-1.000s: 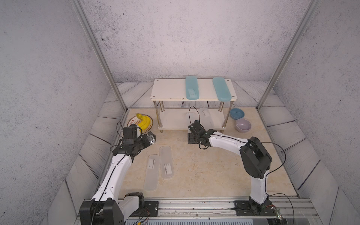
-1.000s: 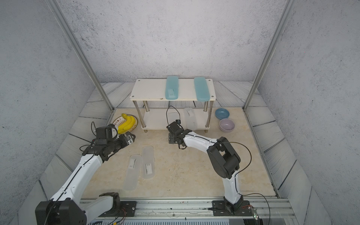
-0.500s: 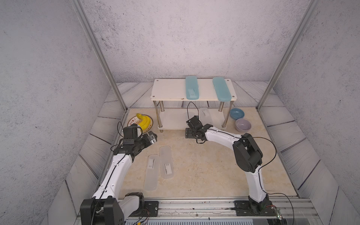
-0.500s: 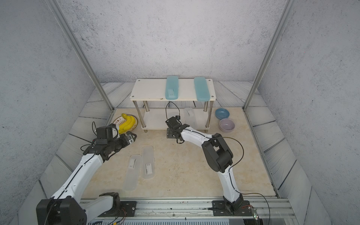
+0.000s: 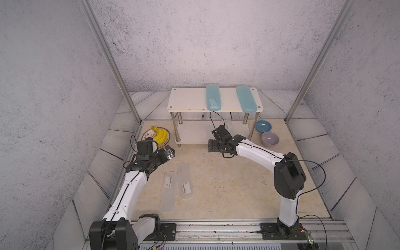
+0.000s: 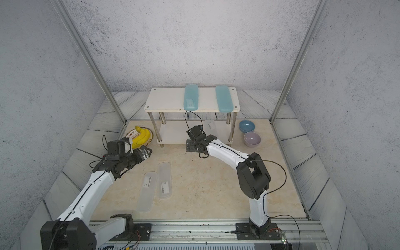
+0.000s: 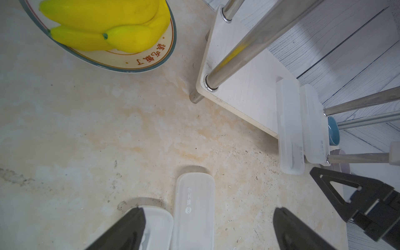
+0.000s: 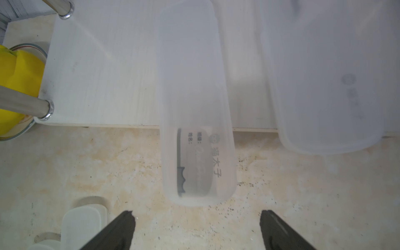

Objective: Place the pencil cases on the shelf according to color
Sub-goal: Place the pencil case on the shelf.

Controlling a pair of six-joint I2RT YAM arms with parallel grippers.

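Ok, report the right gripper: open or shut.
Open. The right gripper has its jaws spread wide, empty, just short of the frosted pencil case.

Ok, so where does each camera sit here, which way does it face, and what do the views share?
Top views: high behind the robot, looking down and forward at the shelf; the left arm and right arm both show.
Left wrist: on the left arm, looking down past the open left gripper at two clear cases.
Right wrist: low, facing the lower board and an overhanging case; the open right gripper shows.
Shared: both wrist views show the bananas.
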